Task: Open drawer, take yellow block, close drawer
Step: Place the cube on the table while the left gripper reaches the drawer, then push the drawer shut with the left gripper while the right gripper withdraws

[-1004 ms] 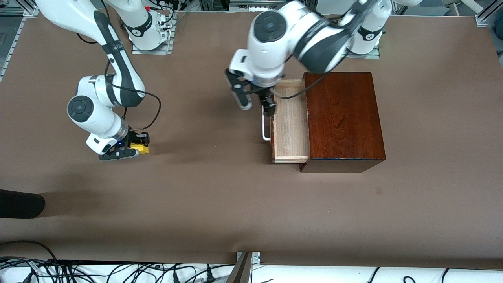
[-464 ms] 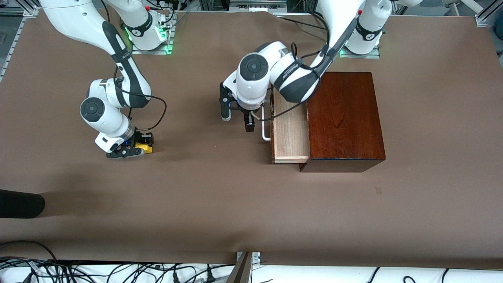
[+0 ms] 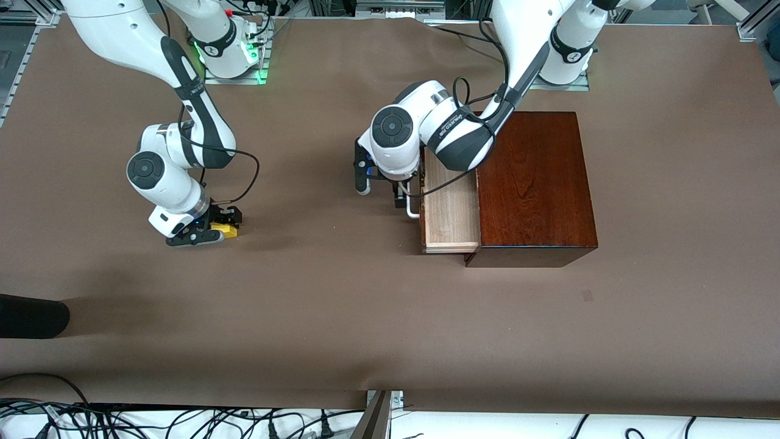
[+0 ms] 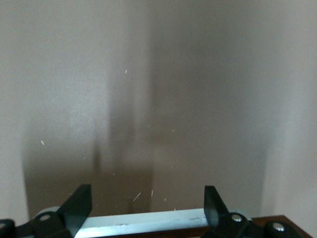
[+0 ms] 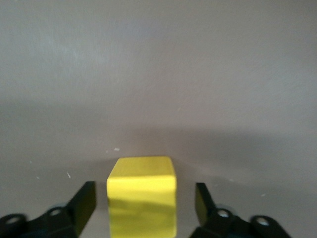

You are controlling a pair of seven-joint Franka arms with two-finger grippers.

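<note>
A brown paper-covered table [image 3: 341,317] fills the front view, with cables along its near edge and the two arm bases along the top. Toward the right arm's end of the table, the right gripper [image 3: 210,230] is down at the tabletop around the yellow block [image 3: 226,230]. In the right wrist view the yellow block [image 5: 142,196] sits on the table between the two black fingers [image 5: 81,203], and a gap shows on each side of it, so the fingers stand apart and do not pinch it; the right gripper [image 5: 143,203] has hold of nothing. Farther along, near the middle of the table, the left gripper [image 3: 382,186] hangs low just in front of the drawer [image 3: 450,210], at its white loop handle [image 3: 412,207]. The left wrist view shows the left gripper [image 4: 146,206] with its fingers [image 4: 79,206] spread wide and the white handle [image 4: 148,222] running across between them, with no squeeze on it. The drawer is pulled out of the dark reddish-brown wooden box [image 3: 531,183], and its pale wood floor shows bare where the arm does not cover it. The box stands toward the left arm's end of the table, well apart from the yellow block.
</note>
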